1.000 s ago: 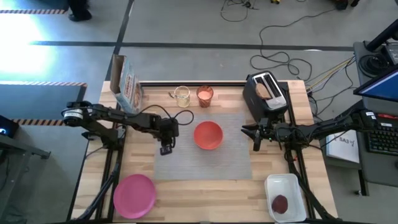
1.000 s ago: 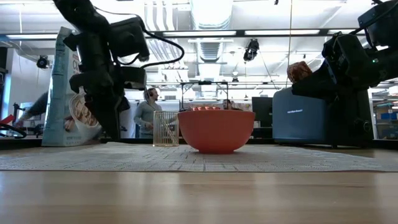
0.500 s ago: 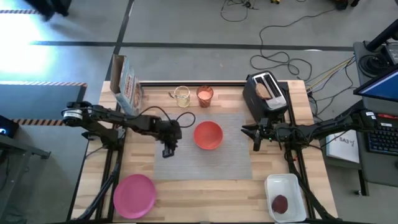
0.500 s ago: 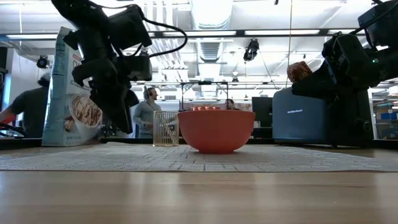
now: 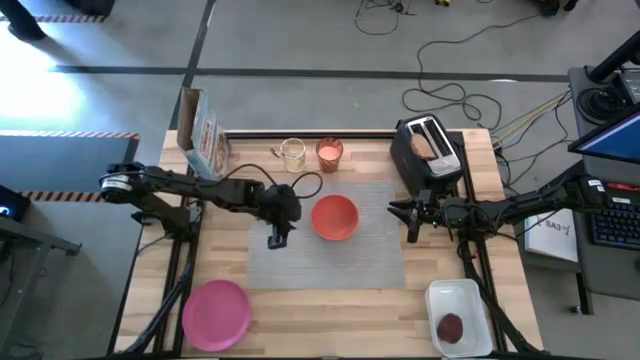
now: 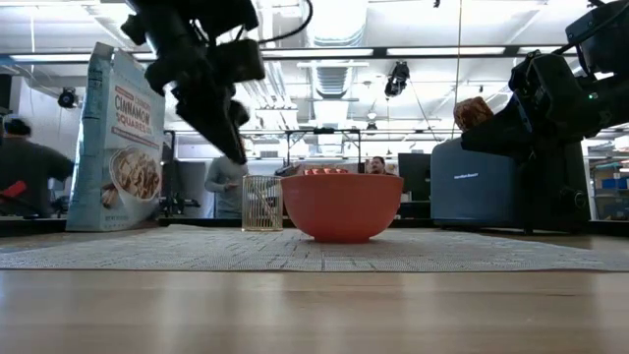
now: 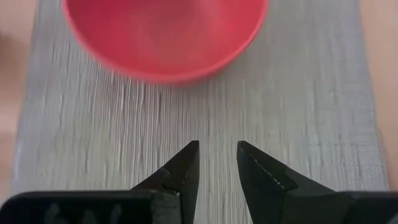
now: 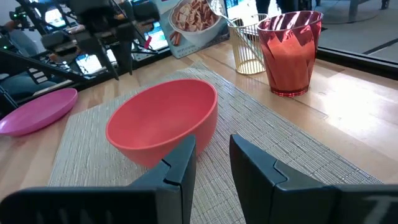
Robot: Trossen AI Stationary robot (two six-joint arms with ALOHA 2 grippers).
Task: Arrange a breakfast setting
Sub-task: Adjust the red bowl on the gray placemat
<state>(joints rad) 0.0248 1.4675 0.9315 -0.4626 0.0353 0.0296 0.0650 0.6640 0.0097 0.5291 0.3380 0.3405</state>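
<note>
Left pincer: above the grey rectangular woven placemat, just beside the smaller red bowl; fingers slightly parted, nothing between them.

Right pincer: at the placemat's edge on the opposite side of the bowl, below the black toaster; fingers a little apart, holding nothing.

Smaller red bowl: upright on the placemat, near its middle, between the two pincers.

Grey rectangular woven placemat: flat at the centre of the light wooden table.

Clear glass of orange drink: on the table just past the placemat's far edge; beside it a gold wire holder with a spoon in it.

Toast slice: standing in a slot of the toaster.

Round pink plate: near front corner of the table on the left arm's side, off the placemat.

Dark red patty: in a white rectangular tray, front corner on the right arm's side.

Cereal box: upright at the far corner on the left arm's side.
</note>
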